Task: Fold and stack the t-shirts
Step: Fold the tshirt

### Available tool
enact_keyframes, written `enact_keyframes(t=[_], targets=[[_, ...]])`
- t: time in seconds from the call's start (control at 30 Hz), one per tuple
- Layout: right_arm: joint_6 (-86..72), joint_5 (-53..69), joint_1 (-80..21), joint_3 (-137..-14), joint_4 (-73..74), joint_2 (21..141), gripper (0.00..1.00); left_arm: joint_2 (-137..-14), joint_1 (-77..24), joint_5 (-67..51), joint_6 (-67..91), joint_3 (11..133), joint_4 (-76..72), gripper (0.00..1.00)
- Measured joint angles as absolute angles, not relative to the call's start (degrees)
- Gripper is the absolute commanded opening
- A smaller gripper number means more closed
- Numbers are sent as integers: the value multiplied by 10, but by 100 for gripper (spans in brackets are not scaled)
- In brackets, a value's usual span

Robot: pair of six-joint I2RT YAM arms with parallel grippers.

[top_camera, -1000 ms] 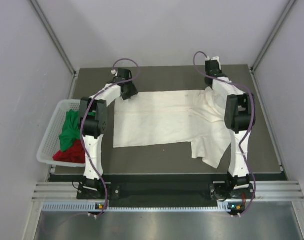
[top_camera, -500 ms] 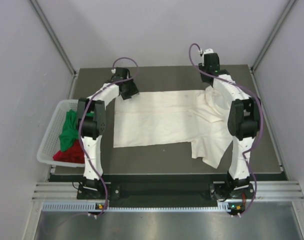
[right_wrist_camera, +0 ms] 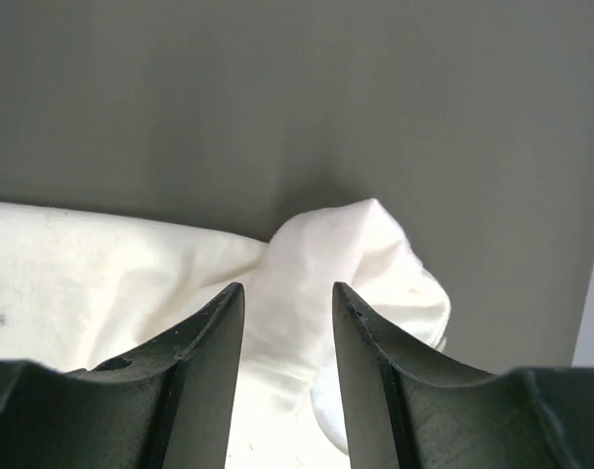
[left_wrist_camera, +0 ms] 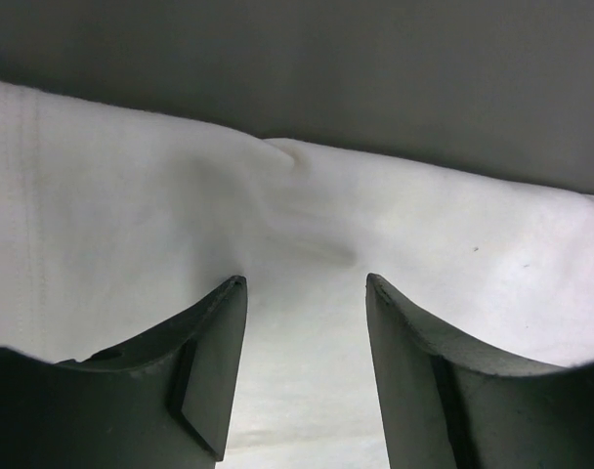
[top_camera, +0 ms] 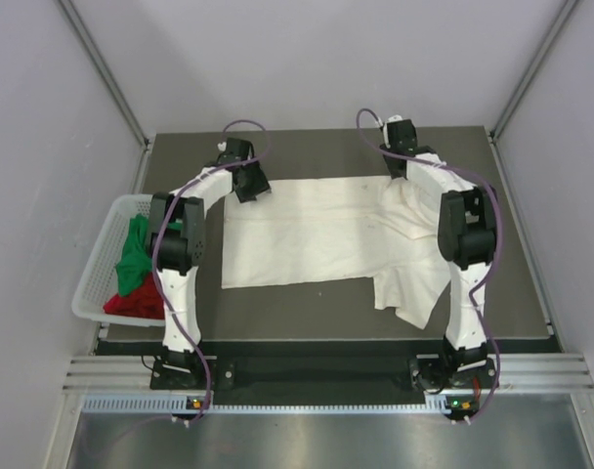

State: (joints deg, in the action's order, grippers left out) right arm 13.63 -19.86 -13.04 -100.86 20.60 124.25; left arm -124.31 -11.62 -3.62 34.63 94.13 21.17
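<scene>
Here, left fingers [left_wrist_camera: 209, 376] and right fingers [right_wrist_camera: 194, 381] gape at cream t-shirt [top_camera: 307, 234] edge (table [top_camera: 317, 154] beyond).

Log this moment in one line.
white shirt: spread on table | left pincer: open over its far edge | right pincer: open over bunched cloth | green shirt, red shirt: in basket

One t-shirt [top_camera: 317, 234] lies spread across the middle of the table [top_camera: 307, 308]. The basket [top_camera: 90, 290] sits at the table's left edge, holding two bunched t-shirts [top_camera: 133, 259], one behind the other.
</scene>
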Motion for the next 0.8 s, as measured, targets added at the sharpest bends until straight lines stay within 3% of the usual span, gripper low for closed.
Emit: enact_keyframes(t=[0.23,0.33,0.37,0.43,0.6,0.8], targets=[[151,-206,-135,-997,194,1274,42,-1249,-116,-36,350,941,206,57],[163,-243,-142,-999,184,1288,35,-1249,-116,-33,352,941,206,57],[166,-259,-143,-1000,181,1294,18,-1250,-116,-32,353,941,206,57],[177,-295,-145,-1003,175,1309,0,-1250,-116,-27,355,940,205,57],[148,-325,-135,-1006,177,1317,0,-1251,-120,-10,360,940,206,56],[13,-155,-55,-965,181,1257,0,-1257,-123,11,361,949,209,56]])
